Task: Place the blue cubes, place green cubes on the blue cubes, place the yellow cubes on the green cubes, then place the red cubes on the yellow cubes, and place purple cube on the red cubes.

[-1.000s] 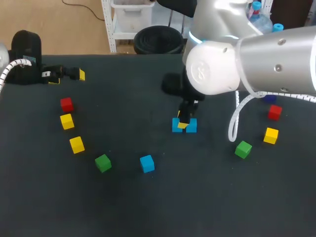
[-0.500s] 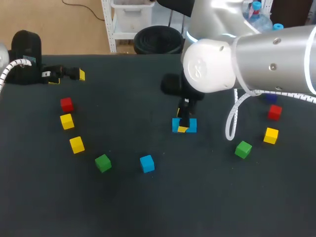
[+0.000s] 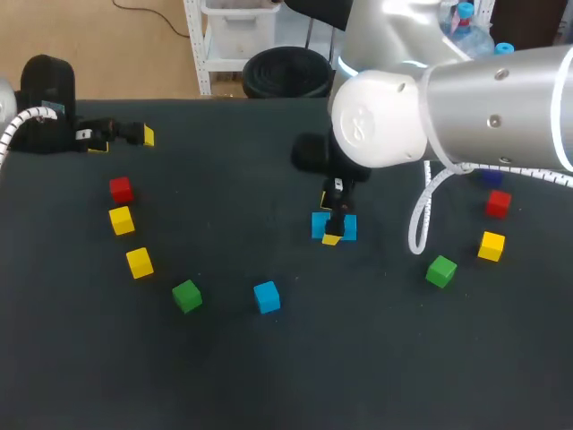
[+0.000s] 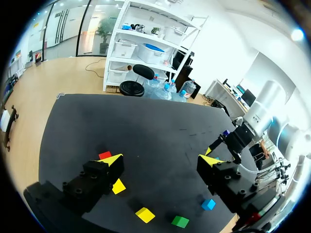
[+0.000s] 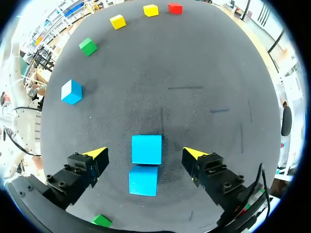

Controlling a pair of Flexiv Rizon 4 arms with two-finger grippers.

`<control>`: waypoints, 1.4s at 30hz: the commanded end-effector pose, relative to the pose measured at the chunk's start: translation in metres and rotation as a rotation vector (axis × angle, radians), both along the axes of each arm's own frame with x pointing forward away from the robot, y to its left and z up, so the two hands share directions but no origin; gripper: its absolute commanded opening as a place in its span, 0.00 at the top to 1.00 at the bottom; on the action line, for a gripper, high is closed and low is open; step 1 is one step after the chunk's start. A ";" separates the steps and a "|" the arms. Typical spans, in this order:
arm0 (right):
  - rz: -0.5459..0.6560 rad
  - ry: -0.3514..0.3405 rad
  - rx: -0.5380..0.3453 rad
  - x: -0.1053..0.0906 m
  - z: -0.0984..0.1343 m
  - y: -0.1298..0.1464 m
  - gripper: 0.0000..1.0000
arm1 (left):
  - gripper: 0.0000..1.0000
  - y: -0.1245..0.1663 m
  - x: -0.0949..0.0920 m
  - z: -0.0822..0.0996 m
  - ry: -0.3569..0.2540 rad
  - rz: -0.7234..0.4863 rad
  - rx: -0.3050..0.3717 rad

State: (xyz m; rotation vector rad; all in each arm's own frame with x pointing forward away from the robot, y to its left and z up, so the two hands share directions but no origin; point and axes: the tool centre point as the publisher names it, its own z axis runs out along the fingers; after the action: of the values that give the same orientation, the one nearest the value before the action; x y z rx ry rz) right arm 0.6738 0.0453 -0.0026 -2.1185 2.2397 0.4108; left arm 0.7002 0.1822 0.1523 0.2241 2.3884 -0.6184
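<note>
Dark table: right gripper spread wide (touching nothing) over two blue cubes.

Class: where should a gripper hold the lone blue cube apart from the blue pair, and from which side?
From straight above, closing on two opposite side faces of the lone blue cube. It sits flat, its sides are parallel, and the nearest green cube stands apart, leaving room around it. It looks slightly turned, so probably rotate the wrist to match.
</note>
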 end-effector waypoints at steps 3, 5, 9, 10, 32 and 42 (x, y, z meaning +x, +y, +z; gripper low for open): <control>-0.001 -0.001 0.001 0.000 0.000 -0.001 0.00 | 0.00 0.002 0.000 -0.002 -0.007 -0.006 -0.010; -0.001 -0.001 0.001 0.000 0.000 -0.001 0.00 | 0.00 0.002 0.000 -0.002 -0.007 -0.006 -0.010; -0.001 -0.001 0.001 0.000 0.000 -0.001 0.00 | 0.00 0.002 0.000 -0.002 -0.007 -0.006 -0.010; -0.006 -0.005 -0.004 -0.001 0.001 -0.001 0.00 | 0.00 0.002 0.000 -0.002 -0.007 -0.006 -0.010; -0.014 -0.229 0.039 0.012 0.063 0.004 0.00 | 0.00 0.002 0.000 -0.002 -0.007 -0.006 -0.010; -0.073 -0.267 0.123 -0.006 0.083 -0.014 0.00 | 0.00 0.002 0.000 -0.002 -0.007 -0.006 -0.010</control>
State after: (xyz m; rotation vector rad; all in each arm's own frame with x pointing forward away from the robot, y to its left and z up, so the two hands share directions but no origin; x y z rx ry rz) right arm 0.6819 0.0519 0.0701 -1.9774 2.1160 0.2937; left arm 0.7002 0.1822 0.1523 0.2241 2.3884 -0.6184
